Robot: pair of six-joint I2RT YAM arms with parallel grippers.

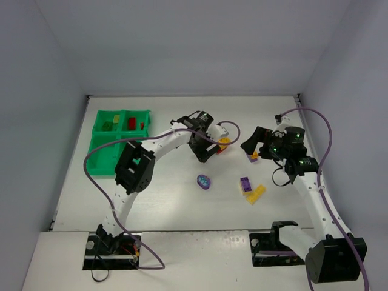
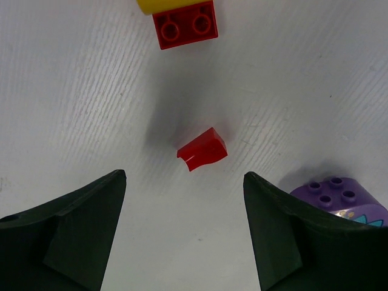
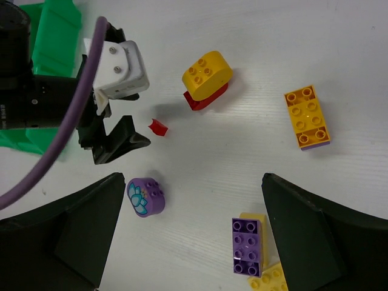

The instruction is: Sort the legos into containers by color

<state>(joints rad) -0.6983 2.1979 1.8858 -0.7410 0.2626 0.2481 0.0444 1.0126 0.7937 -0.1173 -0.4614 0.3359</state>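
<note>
The left gripper [image 2: 183,179] hangs spread over the small red brick [image 2: 203,150] at the centre of its wrist view. It should centre on the brick, descend, pinch it, then carry it to the green tray [image 1: 102,155] at the overhead view's upper left. The right gripper [image 3: 194,182] is spread and holds nothing

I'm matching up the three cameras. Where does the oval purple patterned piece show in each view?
Top external: the oval purple piece lies near the centre of the picture.
Left wrist: bottom right corner, only partly in view.
Right wrist: lower left.
Shared landmark: the yellow-on-red stack, at the top edge in the left wrist view and upper middle in the right wrist view.
</note>
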